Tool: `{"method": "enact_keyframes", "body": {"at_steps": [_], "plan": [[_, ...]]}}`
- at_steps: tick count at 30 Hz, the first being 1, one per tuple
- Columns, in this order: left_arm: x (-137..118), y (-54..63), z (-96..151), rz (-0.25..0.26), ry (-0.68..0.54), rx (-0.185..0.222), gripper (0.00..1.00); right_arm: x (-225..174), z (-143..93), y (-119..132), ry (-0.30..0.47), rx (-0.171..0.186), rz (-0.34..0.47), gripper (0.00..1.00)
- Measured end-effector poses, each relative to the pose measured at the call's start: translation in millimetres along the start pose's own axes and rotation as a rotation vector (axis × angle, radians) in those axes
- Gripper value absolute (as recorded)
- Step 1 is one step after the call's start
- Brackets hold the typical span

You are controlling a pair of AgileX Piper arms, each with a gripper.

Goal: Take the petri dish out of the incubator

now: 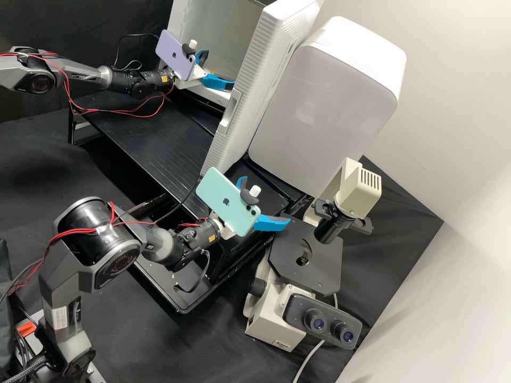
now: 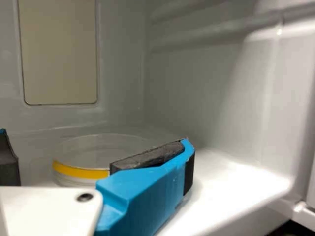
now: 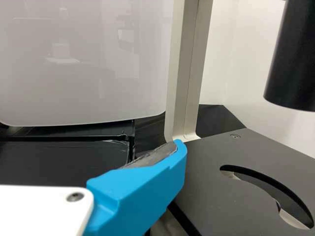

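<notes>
High view: 2 arms, 1 incubator (image 1: 183, 21), 1 microscope (image 1: 295, 314), all on the black table (image 1: 42, 159). The incubator sat on a black platform (image 1: 159, 138) with its thick door (image 1: 330, 101) swung wide. That door stood between the two sets of jaws, which were well apart. Each wrist carried one phone, purple (image 1: 174, 47) on the left arm and mint (image 1: 226, 201) on the right. Left jaws were at the incubator's open mouth, with both blue fingers (image 1: 219, 83) spread wide. Right jaws were just beside the door's lower corner and over the edge of the microscope stage (image 1: 303, 255). They were also spread and held nothing.

Left wrist view: 1 petri dish (image 2: 88, 157), clear with a yellow band, lay flat on the incubator's white floor (image 2: 236, 182). It sat between the left jaws and just ahead of them. One blue finger (image 2: 147, 196) crossed in front of the dish rim, and the dark pad of the other (image 2: 7, 164) was to the dish's left. Jaws were wide open around the dish and not closed on it. Whether a pad touched the rim, I couldn't tell. A beige panel (image 2: 59, 49) was on the back wall beyond the dish.

Right wrist view: 1 finger (image 3: 142, 191) was visible, with its tip at the stage edge. The front of a second white box was ahead of it and a dark cone (image 3: 293, 54) hung to one side above the stage. Nothing was in the right jaws.
</notes>
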Motion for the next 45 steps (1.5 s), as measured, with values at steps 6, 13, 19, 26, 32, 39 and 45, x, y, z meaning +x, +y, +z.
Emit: {"method": "enact_keyframes", "body": {"at_steps": [6, 13, 19, 26, 32, 39, 45], "plan": [[5, -0.8, 4, 0.003, -0.048, -0.035, 1.00, 0, 0, 0, 0.000, 0.000, 0.000, 1.00], [12, 0.7, 9, 0.019, -0.099, -0.077, 1.00, 0, 0, 0, 0.000, 0.000, 0.000, 1.00], [16, 11.7, 11, 0.066, -0.099, -0.046, 1.00, 0, 0, 0, 0.000, 0.000, 0.000, 1.00], [18, 11.7, 12, 0.061, -0.106, -0.035, 1.00, 0, 0, 0, 0.000, 0.000, 0.000, 1.00], [11, 2.9, 17, -0.122, -0.138, 0.044, 1.00, 0, 0, 0, 0.000, 0.000, 0.000, 1.00], [15, 6.1, 20, -0.110, -0.050, 0.038, 1.00, 0, 0, 0, 0.000, 0.000, 0.000, 1.00], [16, 5.4, 21, -0.121, -0.050, 0.043, 1.00, 0, 0, 0, 0.000, 0.000, 0.000, 1.00]]}}
